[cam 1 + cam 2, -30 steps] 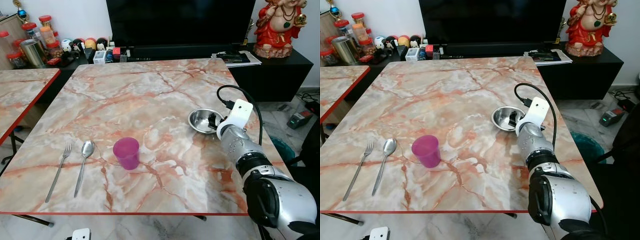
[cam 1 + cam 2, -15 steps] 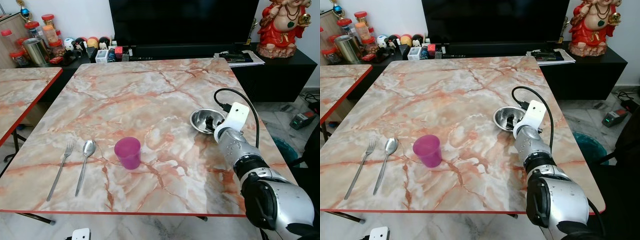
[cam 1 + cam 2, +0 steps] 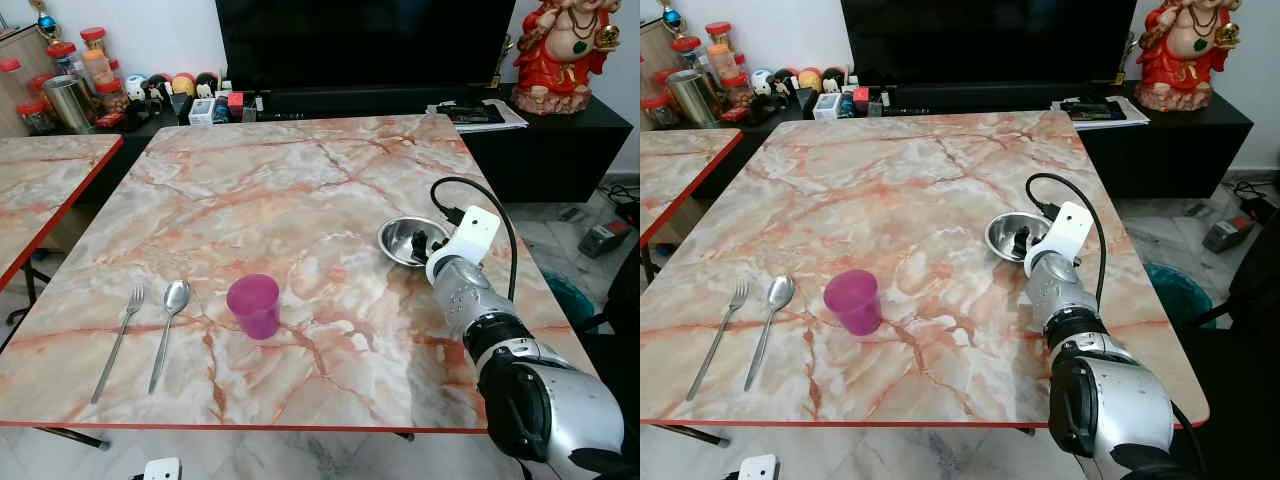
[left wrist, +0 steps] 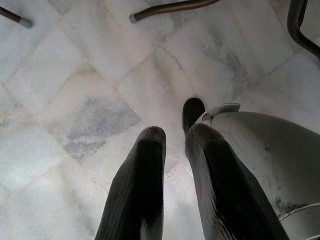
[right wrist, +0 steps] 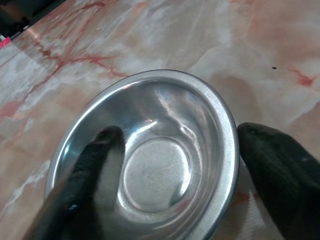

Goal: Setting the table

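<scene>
A small steel bowl (image 3: 404, 240) sits on the marble table (image 3: 300, 170) near its right edge. My right gripper (image 3: 426, 243) is at the bowl and open. In the right wrist view one black finger (image 5: 92, 165) is inside the bowl (image 5: 160, 175), and the other finger (image 5: 280, 160) is outside its rim, so they straddle the near wall without pinching it. A pink cup (image 3: 253, 305) stands upright at the front middle. A spoon (image 3: 168, 325) and a fork (image 3: 118, 338) lie side by side to its left. My left gripper (image 4: 175, 137) hangs idle over the floor, fingers nearly together.
A second marble table (image 3: 50, 190) stands at the left. Behind are a black TV unit (image 3: 360, 100) with jars (image 3: 70, 95) and small items, papers (image 3: 480, 115) and a red statue (image 3: 570, 55). A black cable (image 3: 470, 190) loops from my right wrist. A white rounded part (image 4: 260, 160) is beside the left fingers.
The camera has shifted a little. My right gripper stays at the bowl, and the bowl, cup, spoon and fork have not moved.
</scene>
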`<state>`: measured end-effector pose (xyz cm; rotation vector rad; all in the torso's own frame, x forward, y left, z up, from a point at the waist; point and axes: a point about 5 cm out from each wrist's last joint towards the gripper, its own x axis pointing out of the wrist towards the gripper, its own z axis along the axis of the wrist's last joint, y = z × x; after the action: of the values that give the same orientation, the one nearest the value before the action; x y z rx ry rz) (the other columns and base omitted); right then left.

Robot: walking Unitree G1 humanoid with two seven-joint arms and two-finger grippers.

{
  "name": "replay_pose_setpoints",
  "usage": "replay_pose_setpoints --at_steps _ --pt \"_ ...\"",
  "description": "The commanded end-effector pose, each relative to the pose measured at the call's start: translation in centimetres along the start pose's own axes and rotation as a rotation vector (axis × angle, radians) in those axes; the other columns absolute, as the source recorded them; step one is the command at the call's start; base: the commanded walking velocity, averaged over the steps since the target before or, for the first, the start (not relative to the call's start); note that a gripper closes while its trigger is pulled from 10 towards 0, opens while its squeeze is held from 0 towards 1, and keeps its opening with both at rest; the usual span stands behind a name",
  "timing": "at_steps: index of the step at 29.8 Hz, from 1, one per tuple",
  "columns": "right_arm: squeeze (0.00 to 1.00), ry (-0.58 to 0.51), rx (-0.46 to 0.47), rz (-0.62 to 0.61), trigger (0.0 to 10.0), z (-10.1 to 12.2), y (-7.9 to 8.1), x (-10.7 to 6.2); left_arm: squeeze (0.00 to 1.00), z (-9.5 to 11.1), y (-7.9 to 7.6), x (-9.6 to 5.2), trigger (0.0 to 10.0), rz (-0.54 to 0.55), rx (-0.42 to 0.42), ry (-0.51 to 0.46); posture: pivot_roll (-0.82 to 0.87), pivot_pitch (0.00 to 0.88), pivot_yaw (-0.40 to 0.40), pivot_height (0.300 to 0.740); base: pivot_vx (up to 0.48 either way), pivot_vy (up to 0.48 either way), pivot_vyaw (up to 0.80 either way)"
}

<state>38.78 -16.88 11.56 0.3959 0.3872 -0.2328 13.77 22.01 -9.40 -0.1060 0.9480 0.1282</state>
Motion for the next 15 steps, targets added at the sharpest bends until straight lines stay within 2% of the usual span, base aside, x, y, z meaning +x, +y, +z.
replay_pose_setpoints --at_steps 1,15 --pt "0.00 -0.012 0.019 0.012 0.0 0.19 0.34 -0.03 0.00 0.12 0.60 -0.12 10.0 0.005 0.022 -0.006 0.05 0.045 0.051 0.728 0.000 0.000 0.00" --pt "0.00 -0.005 0.022 0.002 0.0 -0.10 0.13 -0.04 0.00 -0.21 0.64 -0.22 10.0 0.001 0.026 0.002 0.05 0.053 0.053 0.728 0.000 0.000 0.00"
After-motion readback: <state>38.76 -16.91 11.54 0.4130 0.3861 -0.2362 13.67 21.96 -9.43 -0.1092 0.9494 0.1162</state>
